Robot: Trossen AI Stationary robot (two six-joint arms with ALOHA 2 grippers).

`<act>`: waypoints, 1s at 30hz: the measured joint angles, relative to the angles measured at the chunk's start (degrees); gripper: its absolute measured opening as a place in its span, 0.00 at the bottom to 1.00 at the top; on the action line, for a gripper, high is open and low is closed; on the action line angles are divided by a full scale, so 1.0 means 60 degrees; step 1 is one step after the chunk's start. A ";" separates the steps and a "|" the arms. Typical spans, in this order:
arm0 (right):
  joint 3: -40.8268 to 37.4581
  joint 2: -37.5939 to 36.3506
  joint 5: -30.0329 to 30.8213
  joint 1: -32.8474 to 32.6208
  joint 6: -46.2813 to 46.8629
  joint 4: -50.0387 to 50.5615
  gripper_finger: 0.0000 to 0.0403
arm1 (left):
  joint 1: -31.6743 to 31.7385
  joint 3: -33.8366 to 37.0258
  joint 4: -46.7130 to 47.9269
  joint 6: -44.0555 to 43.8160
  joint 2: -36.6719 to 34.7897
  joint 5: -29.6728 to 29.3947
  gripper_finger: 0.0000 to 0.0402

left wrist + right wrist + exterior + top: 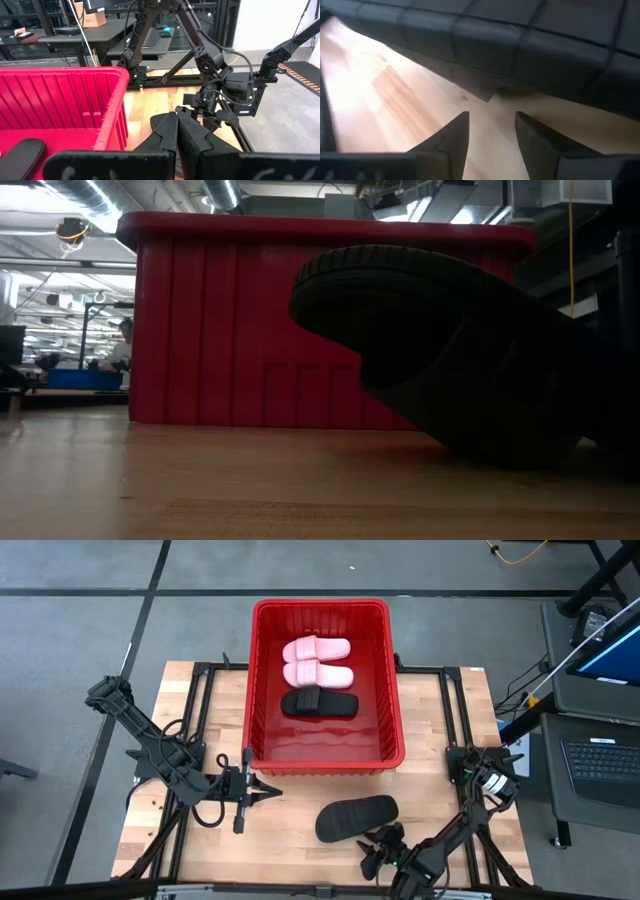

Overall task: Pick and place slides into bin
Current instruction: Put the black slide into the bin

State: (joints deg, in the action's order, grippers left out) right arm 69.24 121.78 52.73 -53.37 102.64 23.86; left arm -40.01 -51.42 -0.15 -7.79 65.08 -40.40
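You have a pale wooden tabletop (300, 830) on grey floor (80, 640) crossed by dark lines, a laptop (605, 765) on a side desk, and bright ceiling lights (60, 225) beyond

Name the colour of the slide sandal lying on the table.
Black slide sandal; high view shows it best.

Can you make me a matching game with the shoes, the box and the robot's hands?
Things:
1. pink slides
2. black slide on the table
3. left gripper
4. right gripper

Descriptions:
A. fingers open, right by the sole
B. inside the red bin, beside another black slide
C. fingers shut, holding nothing
D. lying on the wood, outside the bin

Pairs: 1-B, 2-D, 3-C, 4-A
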 joint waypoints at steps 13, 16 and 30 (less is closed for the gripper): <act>-0.0675 -0.0007 0.0740 0.0503 -0.2008 -0.2314 0.30 | -0.0001 0.0000 -0.0006 -0.0337 0.0000 -0.0099 0.00; -0.0673 -0.0007 0.0758 0.0634 -0.2781 -0.2713 0.30 | 0.0000 0.0000 -0.0006 -0.0361 0.0000 -0.0105 0.00; 0.0080 0.0000 0.0776 0.1091 -0.6043 -0.3812 0.29 | 0.0004 0.0000 -0.0005 -0.0583 0.0000 -0.0181 0.00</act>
State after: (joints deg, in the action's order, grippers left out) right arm 69.72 121.78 57.39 -46.82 66.38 0.99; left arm -39.99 -51.42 -0.18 -11.29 65.08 -41.49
